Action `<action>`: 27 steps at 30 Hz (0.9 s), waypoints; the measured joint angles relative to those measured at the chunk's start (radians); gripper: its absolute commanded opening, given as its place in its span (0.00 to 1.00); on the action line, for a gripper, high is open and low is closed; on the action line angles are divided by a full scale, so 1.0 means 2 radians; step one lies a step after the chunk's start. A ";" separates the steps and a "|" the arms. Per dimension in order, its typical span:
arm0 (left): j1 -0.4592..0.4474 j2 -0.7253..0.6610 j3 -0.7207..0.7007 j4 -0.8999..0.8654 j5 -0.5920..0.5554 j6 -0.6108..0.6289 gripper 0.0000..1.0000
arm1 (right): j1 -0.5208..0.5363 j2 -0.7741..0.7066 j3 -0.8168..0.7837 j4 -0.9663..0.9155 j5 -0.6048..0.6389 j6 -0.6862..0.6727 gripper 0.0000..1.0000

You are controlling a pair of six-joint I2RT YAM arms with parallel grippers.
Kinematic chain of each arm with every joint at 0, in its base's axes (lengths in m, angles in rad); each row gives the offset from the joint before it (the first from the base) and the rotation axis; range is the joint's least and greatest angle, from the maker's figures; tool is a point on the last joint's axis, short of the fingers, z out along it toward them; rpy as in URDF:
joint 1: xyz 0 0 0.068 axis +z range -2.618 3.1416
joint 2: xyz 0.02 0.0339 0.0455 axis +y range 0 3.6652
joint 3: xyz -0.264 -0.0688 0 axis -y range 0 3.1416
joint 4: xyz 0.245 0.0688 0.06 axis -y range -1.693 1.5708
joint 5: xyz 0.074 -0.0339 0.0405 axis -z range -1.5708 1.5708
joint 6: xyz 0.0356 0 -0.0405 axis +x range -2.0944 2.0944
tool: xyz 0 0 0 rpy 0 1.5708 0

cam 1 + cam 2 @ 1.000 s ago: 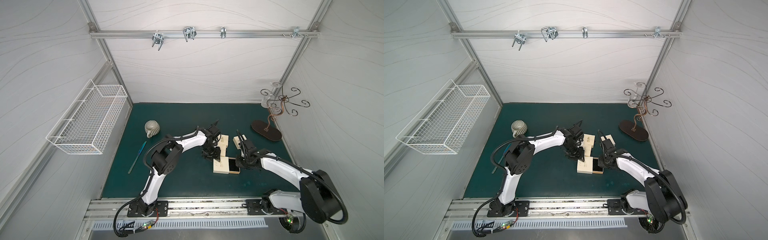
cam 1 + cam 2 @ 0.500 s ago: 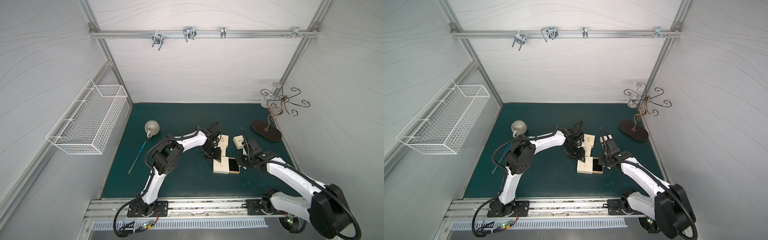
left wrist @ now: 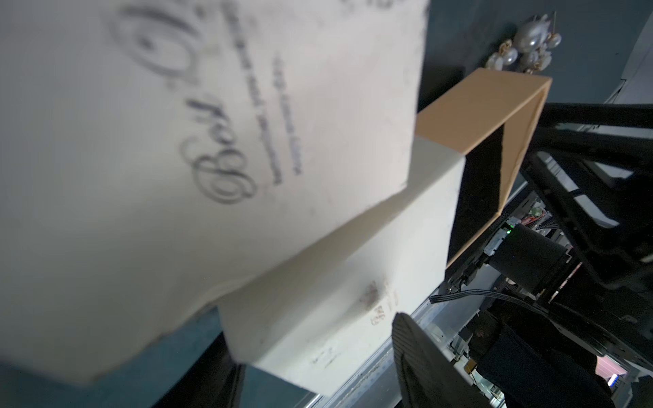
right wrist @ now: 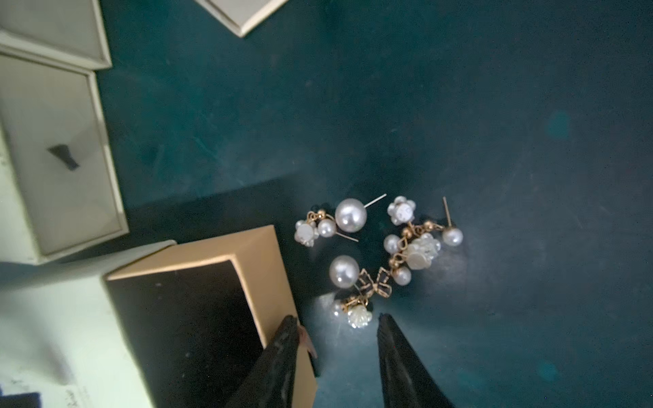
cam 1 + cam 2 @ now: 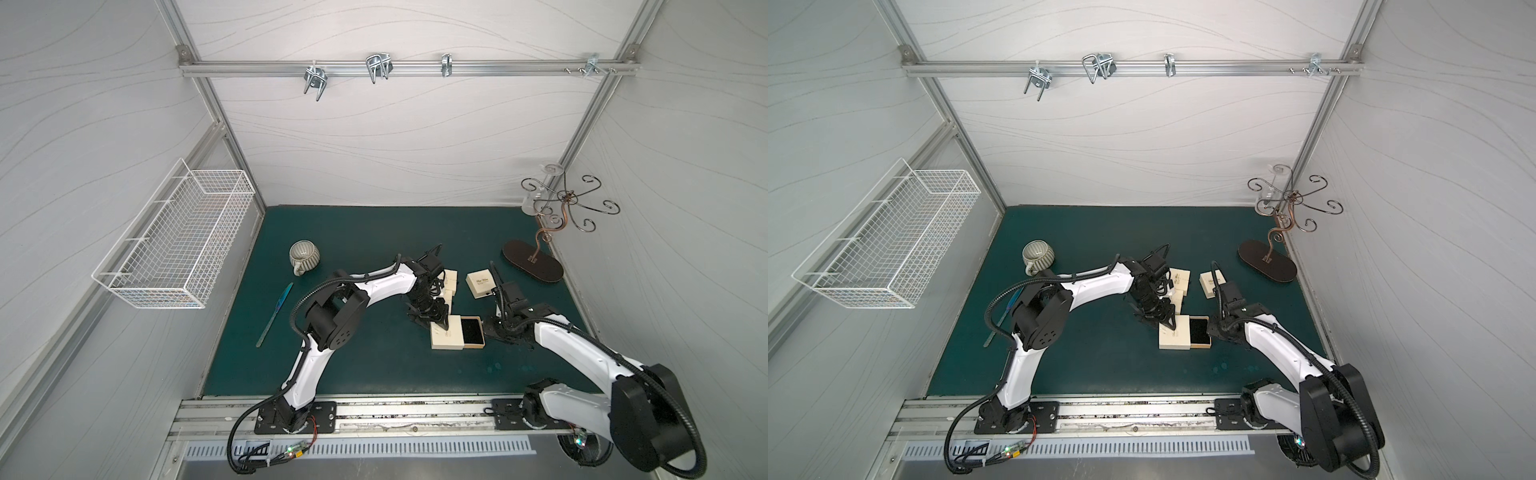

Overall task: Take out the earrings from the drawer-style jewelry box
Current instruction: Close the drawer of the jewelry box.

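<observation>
The jewelry box is a cream sleeve [image 5: 446, 338] [image 3: 353, 268] with its tan, black-lined drawer [image 5: 472, 332] [image 4: 183, 318] slid out toward the right arm. The earrings [image 4: 381, 247] [image 3: 523, 46], small pearl and gold pieces, lie loose on the green mat just past the drawer's end; the top views do not show them. My right gripper [image 4: 338, 320] [image 5: 494, 328] is open, one finger over the drawer's end wall, a flower earring just ahead of the tips. My left gripper [image 3: 311, 353] [image 5: 434, 319] straddles the sleeve's far corner, its visible finger [image 3: 424, 360] standing off the sleeve.
Other cream boxes [image 5: 480, 284] [image 5: 449, 279] sit just behind the jewelry box, one open box [image 4: 60, 152] close to the drawer. A scrolled jewelry stand [image 5: 532, 266] is at the back right. A striped mug [image 5: 303, 255], a teal stick [image 5: 275, 315] and a wall basket [image 5: 178, 245] are to the left.
The right arm has shifted, moving its gripper to the right. The left jaws have widened around the sleeve. The box has shifted slightly to the right.
</observation>
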 measured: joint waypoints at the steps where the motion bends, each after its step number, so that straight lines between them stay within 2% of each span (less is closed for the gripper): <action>1: 0.000 0.000 0.000 0.000 0.005 0.001 0.66 | 0.000 0.000 0.000 0.001 -0.004 -0.001 0.40; 9: 0.000 0.000 0.000 -0.011 0.019 0.009 0.67 | 0.025 0.001 0.000 0.011 -0.024 -0.014 0.40; 13: 0.000 0.000 0.000 -0.012 0.021 0.010 0.73 | 0.029 0.009 0.000 0.014 -0.029 -0.019 0.40; 27: 0.000 0.000 0.000 -0.012 0.020 0.011 0.73 | 0.034 0.031 0.000 0.023 -0.038 -0.025 0.41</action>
